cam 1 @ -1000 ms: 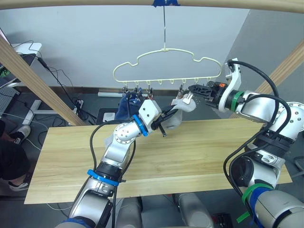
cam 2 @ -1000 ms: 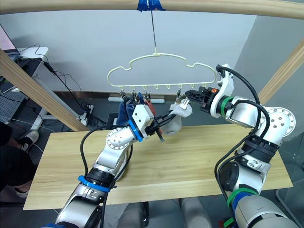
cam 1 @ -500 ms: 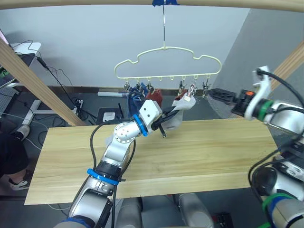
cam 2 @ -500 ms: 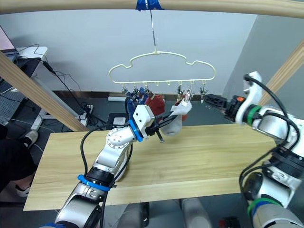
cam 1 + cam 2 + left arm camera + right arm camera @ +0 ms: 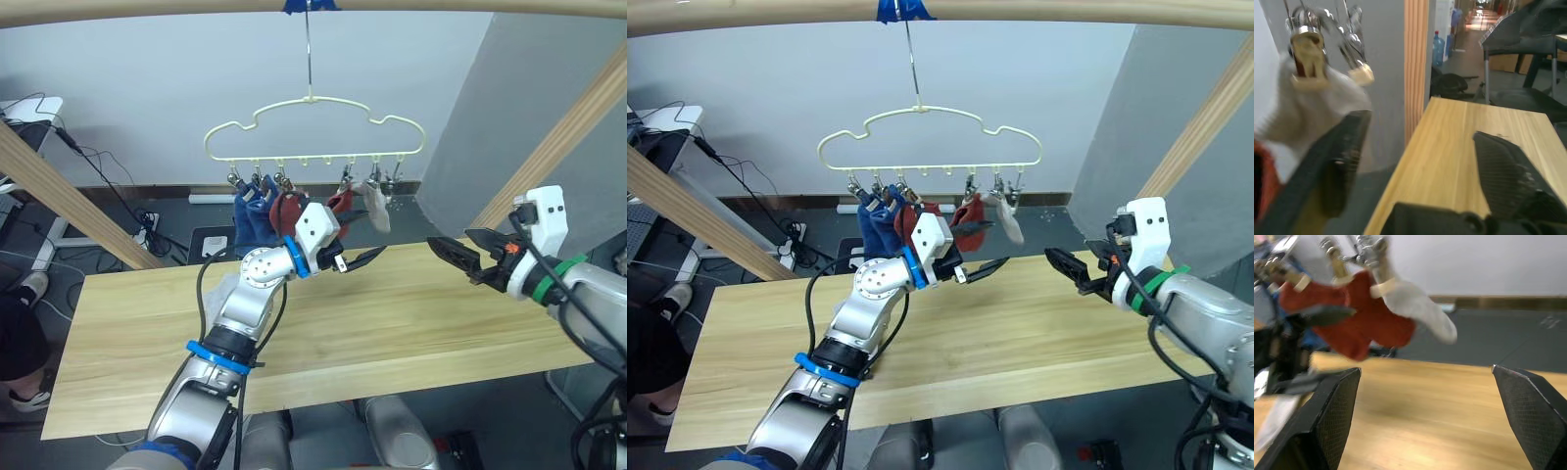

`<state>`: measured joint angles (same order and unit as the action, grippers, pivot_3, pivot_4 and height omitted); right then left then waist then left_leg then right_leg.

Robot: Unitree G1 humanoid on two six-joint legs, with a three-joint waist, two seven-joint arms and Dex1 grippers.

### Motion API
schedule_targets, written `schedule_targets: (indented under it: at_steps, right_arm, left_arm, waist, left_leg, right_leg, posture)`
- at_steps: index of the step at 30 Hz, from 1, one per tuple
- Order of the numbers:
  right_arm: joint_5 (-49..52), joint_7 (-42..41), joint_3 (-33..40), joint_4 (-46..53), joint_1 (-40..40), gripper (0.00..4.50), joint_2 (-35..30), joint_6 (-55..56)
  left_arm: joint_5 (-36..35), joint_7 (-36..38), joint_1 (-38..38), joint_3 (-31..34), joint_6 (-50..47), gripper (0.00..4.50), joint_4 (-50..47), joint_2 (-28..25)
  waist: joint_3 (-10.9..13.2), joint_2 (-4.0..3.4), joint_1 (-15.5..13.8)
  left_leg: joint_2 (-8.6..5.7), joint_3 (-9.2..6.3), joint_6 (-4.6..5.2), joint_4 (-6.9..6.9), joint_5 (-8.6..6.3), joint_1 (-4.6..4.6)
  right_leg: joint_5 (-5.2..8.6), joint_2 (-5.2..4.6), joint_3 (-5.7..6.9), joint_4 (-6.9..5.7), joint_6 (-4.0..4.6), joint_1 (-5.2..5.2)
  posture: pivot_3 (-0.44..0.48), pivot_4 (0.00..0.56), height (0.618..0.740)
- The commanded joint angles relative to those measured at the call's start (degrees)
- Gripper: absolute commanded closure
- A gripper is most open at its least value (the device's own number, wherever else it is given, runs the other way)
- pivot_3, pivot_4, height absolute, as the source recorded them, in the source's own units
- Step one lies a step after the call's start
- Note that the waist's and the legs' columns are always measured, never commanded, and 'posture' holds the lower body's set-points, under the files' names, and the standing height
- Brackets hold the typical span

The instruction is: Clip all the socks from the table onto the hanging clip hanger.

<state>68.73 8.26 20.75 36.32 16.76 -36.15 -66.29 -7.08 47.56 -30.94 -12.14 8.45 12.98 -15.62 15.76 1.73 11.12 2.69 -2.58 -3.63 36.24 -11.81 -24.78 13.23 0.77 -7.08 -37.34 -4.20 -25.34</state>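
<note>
The right arm has drawn back from the clip hanger (image 5: 313,127) since the earlier frames: the right claw (image 5: 456,257), formerly up at the clips, now hovers low over the counter (image 5: 392,323), well to the hanger's right, fingers spread and empty. Just below the hanger, the left claw (image 5: 361,259) has let go of the grey sock (image 5: 376,208) and stands spread, pointing right. Blue, red and grey socks (image 5: 921,217) hang clipped along the hanger's lower bar. Up close, the right wrist view shows a red sock (image 5: 1359,318) beside the grey one.
</note>
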Motion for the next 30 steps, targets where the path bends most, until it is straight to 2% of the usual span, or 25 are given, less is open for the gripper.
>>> schedule_targets:
  at_steps: [1, 3, 6, 8, 9, 12, 22, 25, 29, 30]
  right_arm:
    - [-8.51, -2.73, -3.31, 2.88, -0.61, 0.0, 1.07, 8.07]
    - [-12.72, -2.77, -5.67, 2.9, -0.46, 0.0, 3.23, 11.75]
    - [-23.94, -2.18, -12.95, 2.33, 0.16, 0.0, 6.95, 19.34]
    - [-29.35, -2.74, -15.67, 1.37, 0.1, 0.0, 8.26, 22.94]
    - [-31.32, -2.61, -16.41, 0.65, 0.0, 0.17, 9.61, 24.62]
    - [-38.69, -3.05, -20.43, -1.75, 0.8, 0.85, 11.13, 28.39]
    - [-49.74, -4.01, -22.54, -7.88, 3.05, 0.85, 18.2, 35.34]
    - [-52.68, -3.62, -21.6, -10.54, 4.03, 0.85, 20.25, 37.78]
    - [-54.94, -4.58, -21.4, -12.44, 5.05, 1.78, 21.66, 38.46]
    - [-55.16, -4.85, -21.38, -12.77, 5.34, 1.78, 22.12, 38.63]
  left_arm:
    - [-3.76, 1.84, 2.17, 2.23, -4.07, 0.02, -7.7, -2.56]
    - [-7.82, 3.55, 4.94, 3.95, -8.97, 0.02, -13.33, -5.22]
    - [-21.46, 8.57, 12.99, 10.72, -22.68, 0.02, -28.38, -14.98]
    - [-26.07, 8.49, 15.25, 13.68, -27.31, 0.02, -32.6, -18.44]
    - [-27.45, 8.07, 15.76, 15.28, -28.4, 0.01, -33.97, -19.69]
    - [-30.34, 4.86, 15.99, 19.83, -31.87, 0.0, -36.59, -21.38]
    - [-33.99, -2.84, 20.01, 23.16, -36.51, 0.0, -45.12, -20.67]
    - [-35.5, -3.21, 22.27, 23.75, -37.09, 0.0, -47.74, -21.08]
    - [-35.34, -4.0, 22.96, 23.98, -36.77, 0.0, -47.98, -21.52]
    - [-35.33, -4.15, 23.08, 23.99, -36.7, 0.0, -48.05, -21.52]
  waist:
    - [0.0, 0.0, 0.01]
    - [0.0, 0.0, -0.02]
    - [0.01, 0.01, 0.5]
    - [0.04, -0.04, -0.06]
    - [0.04, -0.04, -0.59]
    - [0.04, -0.04, -2.36]
    - [0.03, -0.03, -4.01]
    - [0.03, -0.03, -4.2]
    - [0.03, -0.03, -4.84]
    - [0.03, -0.03, -4.88]
  left_leg:
    - [0.0, 0.0, 0.0, -0.04, 0.0, 0.02]
    - [0.01, -0.03, 0.0, -0.08, 0.0, 0.03]
    - [0.12, 0.0, 0.0, -0.2, 0.0, 0.04]
    - [0.13, -0.01, 0.0, -0.29, 0.0, 0.03]
    - [0.13, -0.06, -0.01, -0.29, 0.0, 0.02]
    - [0.06, -0.13, -0.02, -0.2, 0.01, 0.0]
    - [0.04, -0.04, -0.03, -0.22, 0.0, -0.02]
    - [0.05, -0.06, -0.03, -0.21, 0.0, -0.02]
    - [0.05, -0.07, -0.03, -0.17, 0.01, -0.01]
    - [0.04, -0.07, -0.03, -0.16, 0.01, -0.01]
  right_leg:
    - [0.0, 0.0, 0.01, 0.0, 0.0, 0.0]
    - [0.01, 0.01, 0.04, 0.01, 0.01, 0.0]
    - [0.01, 0.08, -0.01, 0.06, 0.04, -0.06]
    - [0.07, 0.08, 0.02, -0.04, 0.13, -0.2]
    - [0.11, 0.08, 0.08, -0.09, 0.19, -0.23]
    - [0.12, 0.02, 0.18, -0.1, 0.2, -0.15]
    - [0.06, -0.05, 0.14, 0.15, 0.13, -0.07]
    - [0.06, -0.04, 0.15, 0.12, 0.14, -0.07]
    - [0.05, -0.04, 0.16, 0.07, 0.15, -0.07]
    - [0.04, -0.04, 0.15, 0.06, 0.14, -0.07]
  posture:
    - [-0.233, 0.261, 0.74]
    - [-0.204, 0.259, 0.74]
    - [-0.163, 0.255, 0.74]
    - [-0.151, 0.255, 0.74]
    - [-0.14, 0.254, 0.74]
    - [-0.123, 0.255, 0.74]
    - [-0.081, 0.258, 0.74]
    - [-0.067, 0.259, 0.74]
    - [-0.059, 0.26, 0.74]
    - [-0.059, 0.26, 0.74]
